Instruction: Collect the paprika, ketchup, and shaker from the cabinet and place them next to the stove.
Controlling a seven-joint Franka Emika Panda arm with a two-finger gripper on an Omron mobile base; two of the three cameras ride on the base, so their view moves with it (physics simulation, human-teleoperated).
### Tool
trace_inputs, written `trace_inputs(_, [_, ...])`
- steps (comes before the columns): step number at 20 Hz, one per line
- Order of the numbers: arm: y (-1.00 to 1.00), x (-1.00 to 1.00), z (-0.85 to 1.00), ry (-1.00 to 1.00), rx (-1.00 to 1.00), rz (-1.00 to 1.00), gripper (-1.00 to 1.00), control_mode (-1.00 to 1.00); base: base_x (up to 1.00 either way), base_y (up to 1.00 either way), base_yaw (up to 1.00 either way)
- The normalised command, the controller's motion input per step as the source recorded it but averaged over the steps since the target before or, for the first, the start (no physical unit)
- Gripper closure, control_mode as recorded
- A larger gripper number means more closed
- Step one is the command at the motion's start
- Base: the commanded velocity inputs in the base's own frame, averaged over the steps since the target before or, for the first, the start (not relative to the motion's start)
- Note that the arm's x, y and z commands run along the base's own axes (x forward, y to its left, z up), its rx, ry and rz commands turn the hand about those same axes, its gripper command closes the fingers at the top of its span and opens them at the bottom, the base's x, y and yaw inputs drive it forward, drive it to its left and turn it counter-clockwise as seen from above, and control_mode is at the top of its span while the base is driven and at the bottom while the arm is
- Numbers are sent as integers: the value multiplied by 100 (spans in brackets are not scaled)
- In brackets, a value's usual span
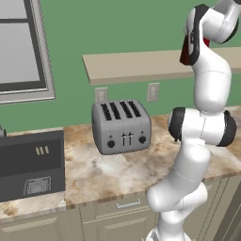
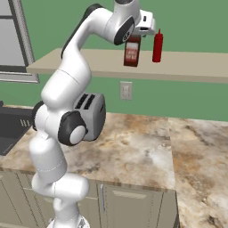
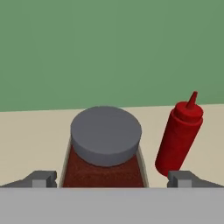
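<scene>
The paprika (image 3: 105,144), a dark red-brown jar with a grey lid, stands on the tan cabinet shelf (image 3: 30,131) against the green wall. My gripper (image 3: 112,178) is open, its two fingertips (image 3: 43,178) spread wide on either side of the jar and apart from it. The slim red ketchup (image 3: 179,135) stands upright just right of the jar. From the right base view the gripper (image 2: 133,38) hangs over the paprika (image 2: 132,52), with the ketchup (image 2: 157,46) beside it on the cabinet (image 2: 191,67). The shaker and the stove are out of view.
A silver four-slot toaster (image 1: 121,126) sits on the marble counter (image 1: 108,174) below the shelf. A dark sink is set into the counter at the left. Wall outlets (image 1: 153,92) are under the shelf, and a window (image 1: 19,47) is at far left.
</scene>
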Motion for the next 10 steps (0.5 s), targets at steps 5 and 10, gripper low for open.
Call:
trace_inputs(5, [8,3,0,2,0,0,-100,-100,0,0,0])
trace_inputs(10, [15,4,0,3,0,0,-100,-100,0,0,0])
